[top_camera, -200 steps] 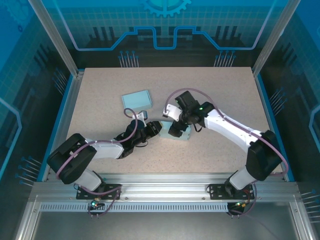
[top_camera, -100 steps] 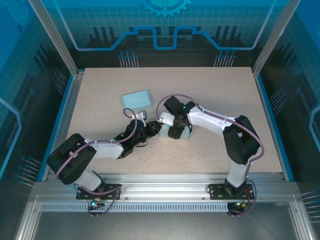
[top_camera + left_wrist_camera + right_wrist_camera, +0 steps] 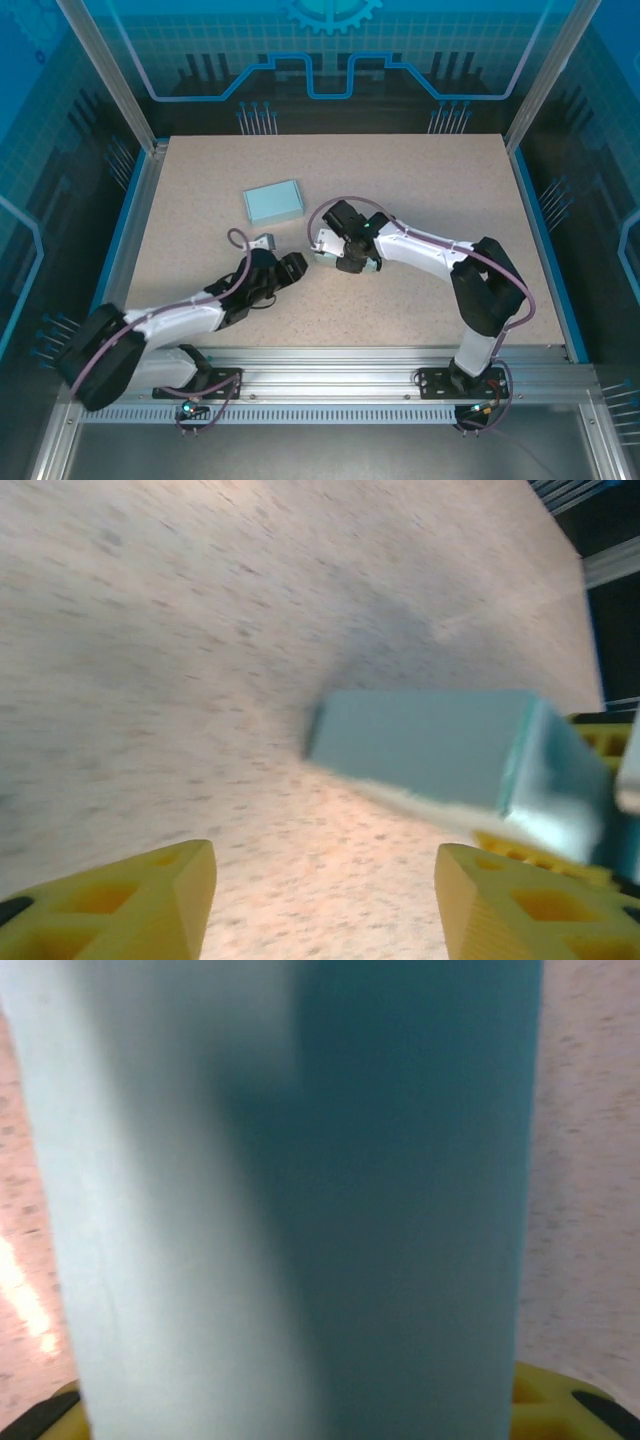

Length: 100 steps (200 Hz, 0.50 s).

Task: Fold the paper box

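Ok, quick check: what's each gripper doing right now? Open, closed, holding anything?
Left gripper: open, nothing between the fingers.
Right gripper: closed on the paper box.

A: Paper box [image 3: 368,264]?
B: Mid-table [image 3: 450,180], between the right gripper's [image 3: 345,260] fingers.
A: Left gripper [image 3: 292,268]?
B: Just left of the box, apart from it. From its wrist, the box lies ahead and to the right.
A: Else?
B: Second box [image 3: 273,202], flat on the table, beyond both grippers, well apart.
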Each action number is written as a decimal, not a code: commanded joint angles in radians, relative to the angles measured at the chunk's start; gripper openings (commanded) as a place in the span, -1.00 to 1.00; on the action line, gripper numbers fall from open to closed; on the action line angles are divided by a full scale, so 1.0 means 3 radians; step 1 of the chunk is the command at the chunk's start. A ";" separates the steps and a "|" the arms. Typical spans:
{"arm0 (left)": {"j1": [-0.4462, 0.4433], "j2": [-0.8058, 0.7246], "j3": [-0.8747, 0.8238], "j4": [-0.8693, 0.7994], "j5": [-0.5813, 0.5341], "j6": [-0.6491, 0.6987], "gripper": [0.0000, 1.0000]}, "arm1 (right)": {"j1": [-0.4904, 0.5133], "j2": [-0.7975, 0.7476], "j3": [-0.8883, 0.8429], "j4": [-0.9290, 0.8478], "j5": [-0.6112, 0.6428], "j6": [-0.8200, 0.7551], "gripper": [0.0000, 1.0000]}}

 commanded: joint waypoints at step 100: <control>0.0151 -0.2153 0.0026 -0.1911 -0.1445 0.0659 0.55 | 0.0100 0.0746 -0.0245 0.2616 0.1529 -0.1022 -0.56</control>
